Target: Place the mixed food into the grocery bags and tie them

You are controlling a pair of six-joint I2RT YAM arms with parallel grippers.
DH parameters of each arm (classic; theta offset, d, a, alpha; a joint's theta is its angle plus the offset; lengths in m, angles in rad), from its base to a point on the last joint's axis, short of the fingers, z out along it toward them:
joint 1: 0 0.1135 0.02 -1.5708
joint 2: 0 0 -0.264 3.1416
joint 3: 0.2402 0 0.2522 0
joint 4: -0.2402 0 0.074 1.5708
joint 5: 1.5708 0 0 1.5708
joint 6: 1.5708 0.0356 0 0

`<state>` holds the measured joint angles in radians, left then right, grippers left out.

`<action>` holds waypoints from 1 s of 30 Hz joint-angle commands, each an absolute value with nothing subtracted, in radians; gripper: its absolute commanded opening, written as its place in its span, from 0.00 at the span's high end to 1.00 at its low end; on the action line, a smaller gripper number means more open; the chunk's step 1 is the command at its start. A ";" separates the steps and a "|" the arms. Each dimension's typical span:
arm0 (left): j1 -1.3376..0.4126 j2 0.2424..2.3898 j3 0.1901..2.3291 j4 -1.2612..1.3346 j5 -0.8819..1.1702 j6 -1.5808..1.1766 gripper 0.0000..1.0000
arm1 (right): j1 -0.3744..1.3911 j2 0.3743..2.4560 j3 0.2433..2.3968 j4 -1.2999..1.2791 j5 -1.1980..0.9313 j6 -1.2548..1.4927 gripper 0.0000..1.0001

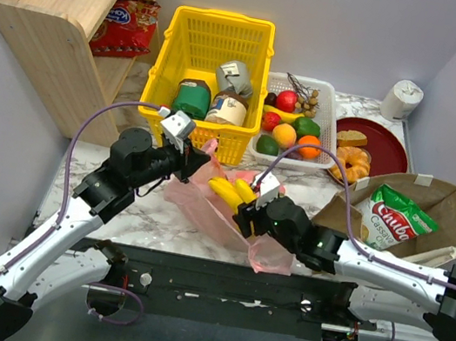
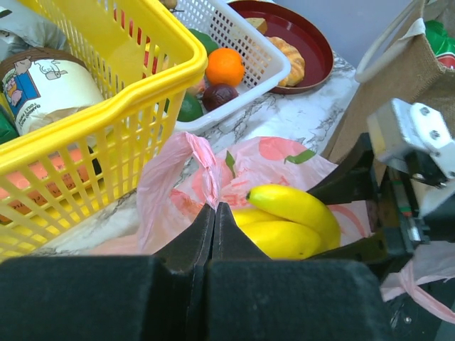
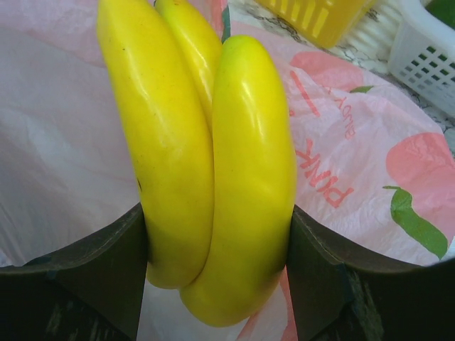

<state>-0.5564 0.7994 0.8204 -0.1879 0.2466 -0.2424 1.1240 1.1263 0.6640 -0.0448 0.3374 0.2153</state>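
Observation:
My right gripper (image 1: 247,212) is shut on the yellow bananas (image 1: 231,191), one finger on each side of the bunch (image 3: 213,177). It holds them over the mouth of the pink plastic grocery bag (image 1: 271,253), which lies crumpled on the marble table. My left gripper (image 2: 215,207) is shut on a bunched edge of that pink bag (image 2: 170,185), just left of the bananas (image 2: 298,213). The green crisp packet (image 1: 396,220) sits inside the brown paper bag (image 1: 446,213) at the right. A small round orange fruit (image 2: 225,67) lies in the white basket.
Behind the left gripper stands a yellow basket (image 1: 224,17) holding soft wrapped packets. A white basket (image 1: 288,156) of fruit and a red plate (image 1: 391,146) with pastries are at the back right. A wooden shelf (image 1: 53,7) with snack packets stands far left.

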 commanded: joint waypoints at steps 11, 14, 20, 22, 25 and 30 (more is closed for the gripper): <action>-0.549 0.834 0.818 -0.178 0.324 -0.235 1.00 | 1.275 1.238 0.796 -0.009 0.282 -0.167 0.92; -0.549 0.834 0.818 -0.173 0.334 -0.233 1.00 | 1.276 1.282 0.834 -0.009 0.262 -0.182 0.85; -0.549 0.796 0.808 -0.170 0.298 -0.213 1.00 | 1.276 1.355 0.896 -0.098 0.342 -0.173 0.31; -0.549 0.787 0.807 -0.179 0.258 -0.198 1.00 | 1.276 1.339 0.908 -0.126 0.359 -0.163 0.16; -0.549 0.779 0.808 -0.198 0.209 -0.180 1.00 | 1.275 1.281 0.943 -0.181 0.371 -0.166 0.06; -0.548 0.764 0.807 -0.199 0.198 -0.164 1.00 | 1.212 1.215 1.050 -0.276 0.371 -0.144 0.00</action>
<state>-0.5556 0.7876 0.8165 -0.1947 0.2420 -0.1963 1.2579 1.2690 0.9379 -0.1871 0.3332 -0.1585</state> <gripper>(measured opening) 0.011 0.995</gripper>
